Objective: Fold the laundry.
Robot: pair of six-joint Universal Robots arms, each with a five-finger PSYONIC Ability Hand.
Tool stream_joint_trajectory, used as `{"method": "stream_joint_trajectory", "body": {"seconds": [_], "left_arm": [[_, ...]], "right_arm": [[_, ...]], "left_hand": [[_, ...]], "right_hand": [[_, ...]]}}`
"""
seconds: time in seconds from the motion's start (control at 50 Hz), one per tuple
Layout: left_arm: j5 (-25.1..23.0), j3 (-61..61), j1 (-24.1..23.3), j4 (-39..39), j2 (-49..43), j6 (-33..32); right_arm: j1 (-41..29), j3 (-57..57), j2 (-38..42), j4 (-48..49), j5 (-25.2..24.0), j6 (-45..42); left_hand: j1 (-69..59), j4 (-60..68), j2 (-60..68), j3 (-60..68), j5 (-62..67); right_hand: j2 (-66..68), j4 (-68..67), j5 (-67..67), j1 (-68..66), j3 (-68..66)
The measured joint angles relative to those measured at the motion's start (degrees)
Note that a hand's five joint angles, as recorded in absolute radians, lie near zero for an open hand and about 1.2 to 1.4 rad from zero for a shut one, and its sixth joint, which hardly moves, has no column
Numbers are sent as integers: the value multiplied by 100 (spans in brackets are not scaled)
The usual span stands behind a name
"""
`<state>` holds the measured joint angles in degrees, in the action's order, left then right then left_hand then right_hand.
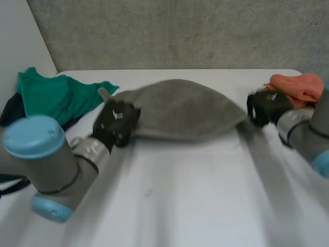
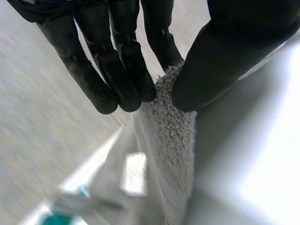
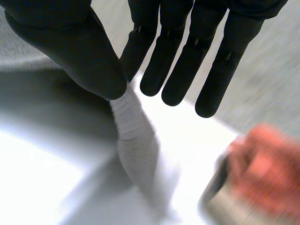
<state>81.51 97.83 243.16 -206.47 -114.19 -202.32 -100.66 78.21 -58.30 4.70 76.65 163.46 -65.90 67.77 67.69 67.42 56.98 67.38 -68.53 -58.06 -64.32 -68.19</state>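
As grey towel (image 1: 182, 110) hung over counter (image 1: 180, 200), left hand (image 1: 117, 122) fingers (image 2: 126, 70) pinched one end. Right hand (image 1: 264, 107) fingers (image 3: 176, 61) clamped the other.

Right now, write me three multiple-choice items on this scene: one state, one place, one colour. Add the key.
1. The left hand and right hand each: A) pinch an end of the grey towel B) press it flat C) hang clear of it
2. The orange cloth lies: A) beside the left hand B) near the right hand C) under the grey towel
3. The heap beyond the left hand is: A) yellow B) white C) green
Key: 1A, both wrist views show fingers pinching its edge; 2B, at the table's far corner by that hand; 3C, plain in the head view.
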Motion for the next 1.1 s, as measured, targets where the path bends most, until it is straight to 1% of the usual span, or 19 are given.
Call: {"method": "stream_joint_trajectory", "body": {"seconds": [0.02,0.04,0.1,0.12,0.14,0.26,0.32,0.34,0.36,0.4,0.44,0.52,0.58,0.7,0.74,0.8,0.9,0.98,1.1], "left_arm": [[-1,41,0,3,-50,-13],[-7,133,5,46,-187,-47],[-24,193,29,226,-334,-87],[-30,189,41,280,-342,-90],[-40,172,66,370,-337,-88],[-145,24,341,780,-46,88],[-280,-19,600,879,162,305],[-280,-19,600,879,162,305],[-425,-41,793,909,275,457],[-575,-68,945,923,343,561],[-946,-158,1229,943,418,715],[-1628,-468,1535,1015,377,775],[-2059,-810,1616,1156,200,683],[-2783,-1993,1484,1844,-608,61],[-2892,-2356,1397,2095,-865,-183],[-3029,-3156,1178,2688,-1435,-778],[-3022,-4201,905,3457,-2217,-1610],[-2889,-4975,740,3956,-2849,-2209],[-2671,-5624,623,4168,-3411,-2549]], "right_arm": [[12,115,37,6,-30,-71],[38,326,119,10,-84,-236],[80,576,229,-2,-143,-524],[91,616,250,-14,-150,-594],[106,653,268,-39,-157,-676],[152,678,180,-207,-151,-885],[161,666,101,-257,-131,-894],[161,666,101,-257,-131,-894],[172,659,71,-282,-109,-896],[187,654,58,-296,-94,-900],[219,653,43,-318,-77,-911],[252,657,20,-354,-72,-941],[255,665,2,-383,-70,-956],[238,704,-20,-462,-58,-974],[237,718,-21,-475,-56,-975],[241,746,-21,-488,-56,-975],[250,779,-19,-492,-65,-975],[257,808,-18,-490,-81,-974],[261,833,-18,-488,-96,-974]], "left_hand": [[0,0,0,0,0],[516,-651,-686,-657,-557],[1738,-1727,-1786,-1676,-1654],[1963,-1932,-1924,-1880,-1861],[2824,-2803,-2783,-2736,-2730],[4109,-4299,-4224,-4191,-4241],[4489,-4723,-4674,-4627,-4694],[4489,-4723,-4674,-4627,-4694],[4557,-4820,-4784,-4758,-4811],[4557,-4831,-4811,-4779,-4842],[4557,-4831,-4812,-4779,-4844],[4533,-4791,-4765,-4743,-4752],[4527,-4706,-4681,-4674,-4595],[4129,-4289,-4306,-4267,-4186],[4115,-4261,-4286,-4245,-4160],[4114,-4234,-4247,-4234,-4123],[3888,-4049,-4079,-4034,-3953],[3841,-3961,-4011,-3971,-3871],[3329,-3533,-3550,-3510,-3452]], "right_hand": [[0,0,0,0,-1],[0,0,0,0,-1],[0,0,0,0,-1],[0,0,0,0,0],[0,0,0,0,0],[0,0,0,0,0],[0,0,0,0,-1],[0,0,0,0,-1],[0,0,0,0,-1],[0,0,0,0,-1],[0,0,0,0,0],[0,0,0,0,-1],[0,0,0,0,-1],[0,0,0,0,0],[0,0,0,0,-1],[0,0,0,0,0],[0,0,0,0,0],[0,0,0,0,0],[0,-1,0,0,-1]]}}
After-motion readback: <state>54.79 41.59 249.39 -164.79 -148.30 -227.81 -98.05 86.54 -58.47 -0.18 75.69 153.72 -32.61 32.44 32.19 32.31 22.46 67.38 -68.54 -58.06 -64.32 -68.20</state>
